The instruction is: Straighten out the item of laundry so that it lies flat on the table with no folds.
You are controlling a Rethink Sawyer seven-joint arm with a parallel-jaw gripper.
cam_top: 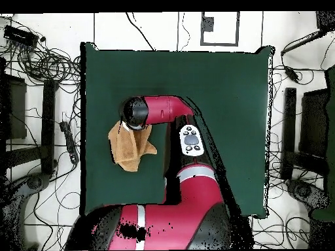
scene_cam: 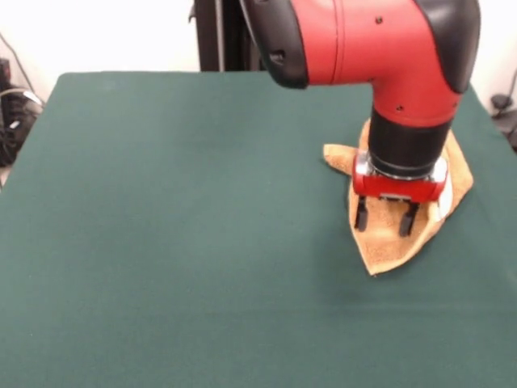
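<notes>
The item of laundry (scene_cam: 393, 246) is a golden-orange towel lying crumpled and folded into a rough triangle on the right of the dark green table (scene_cam: 178, 226). In the overhead view the towel (cam_top: 127, 151) lies near the table's left edge. My gripper (scene_cam: 386, 218) hangs straight down over the towel's middle, open, with both black fingertips (scene_cam: 361, 217) just above or touching the cloth and nothing held between them. The arm's wrist hides the towel's far part. From overhead the gripper is hidden under the arm's black end (cam_top: 136, 112).
The green table (cam_top: 216, 98) stretches wide to the left of the towel in the front view. Cables and black stands (cam_top: 46, 124) ring the table on the floor. The table's right edge is close to the towel in the front view.
</notes>
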